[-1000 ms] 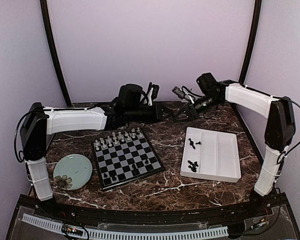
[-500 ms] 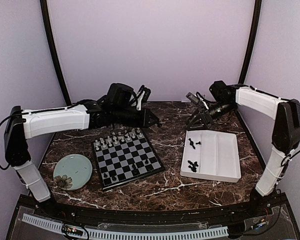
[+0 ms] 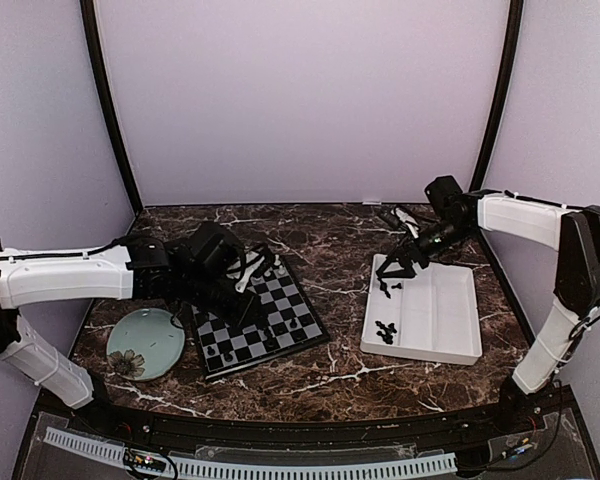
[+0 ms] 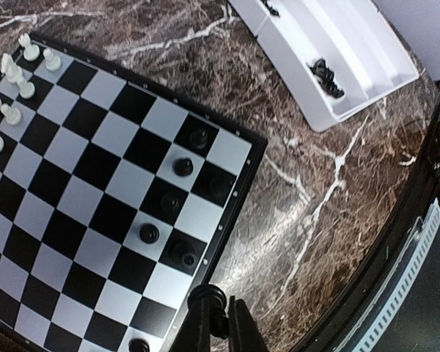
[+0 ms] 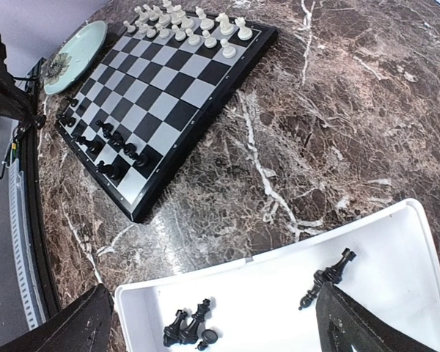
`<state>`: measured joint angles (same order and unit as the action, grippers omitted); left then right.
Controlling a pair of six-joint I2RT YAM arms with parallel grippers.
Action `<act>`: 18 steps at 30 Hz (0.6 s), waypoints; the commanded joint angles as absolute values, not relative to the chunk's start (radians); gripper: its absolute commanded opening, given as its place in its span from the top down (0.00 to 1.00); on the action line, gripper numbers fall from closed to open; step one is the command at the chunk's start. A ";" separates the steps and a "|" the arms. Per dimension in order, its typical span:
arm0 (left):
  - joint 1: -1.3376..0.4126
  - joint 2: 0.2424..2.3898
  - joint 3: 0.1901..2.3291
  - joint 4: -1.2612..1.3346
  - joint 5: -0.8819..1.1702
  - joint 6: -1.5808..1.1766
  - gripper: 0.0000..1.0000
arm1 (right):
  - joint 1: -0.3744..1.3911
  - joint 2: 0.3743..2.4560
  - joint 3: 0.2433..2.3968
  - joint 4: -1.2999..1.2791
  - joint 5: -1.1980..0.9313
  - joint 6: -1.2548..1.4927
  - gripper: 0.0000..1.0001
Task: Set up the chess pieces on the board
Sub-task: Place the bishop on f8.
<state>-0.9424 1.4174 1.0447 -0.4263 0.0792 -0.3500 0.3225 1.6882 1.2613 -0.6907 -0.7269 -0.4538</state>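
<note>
Left gripper [image 4: 213, 319] pinches a black chessman [image 4: 207, 299] above the board [image 4: 95, 183] at its near edge, left of desk centre; a crooked descent could topple the black pieces [image 4: 182, 253] standing there. Right gripper [image 3: 402, 262], jaws spread, hovers over heaped chessmen [image 5: 189, 328] in the tray [image 5: 396, 242] near the right edge.

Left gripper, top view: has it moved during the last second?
Yes. The left gripper swung from beyond the board's far edge toward the near side and leftward; it is now over the board's left half.
</note>
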 commanded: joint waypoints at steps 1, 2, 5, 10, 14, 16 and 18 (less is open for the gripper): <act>-0.974 1.384 0.992 -0.525 0.014 -0.345 0.96 | 0.332 1.674 1.276 -0.661 -0.681 -0.435 0.02; -0.977 1.372 0.970 -0.526 -0.004 -0.362 0.96 | 0.333 1.674 1.275 -0.664 -0.679 -0.437 0.02; -0.980 1.329 0.925 -0.521 -0.036 -0.391 0.96 | 0.336 1.672 1.267 -0.662 -0.676 -0.439 0.02; -0.980 1.322 0.869 -0.482 -0.040 -0.398 0.96 | 0.347 1.687 1.274 -0.664 -0.673 -0.438 0.02; -0.980 1.370 0.871 -0.472 -0.037 -0.391 0.96 | 0.361 1.700 1.295 -0.682 -0.667 -0.444 0.02; -0.980 1.387 0.869 -0.465 -0.041 -0.388 0.96 | 0.368 1.699 1.296 -0.684 -0.658 -0.445 0.02; -0.980 1.393 0.863 -0.452 -0.044 -0.385 0.96 | 0.375 1.698 1.295 -0.688 -0.651 -0.448 0.02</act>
<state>-0.9783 1.3792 0.8822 -0.4763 -0.0257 -0.3870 0.3569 1.6909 1.2675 -0.6827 -0.6689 -0.4435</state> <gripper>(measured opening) 0.075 0.985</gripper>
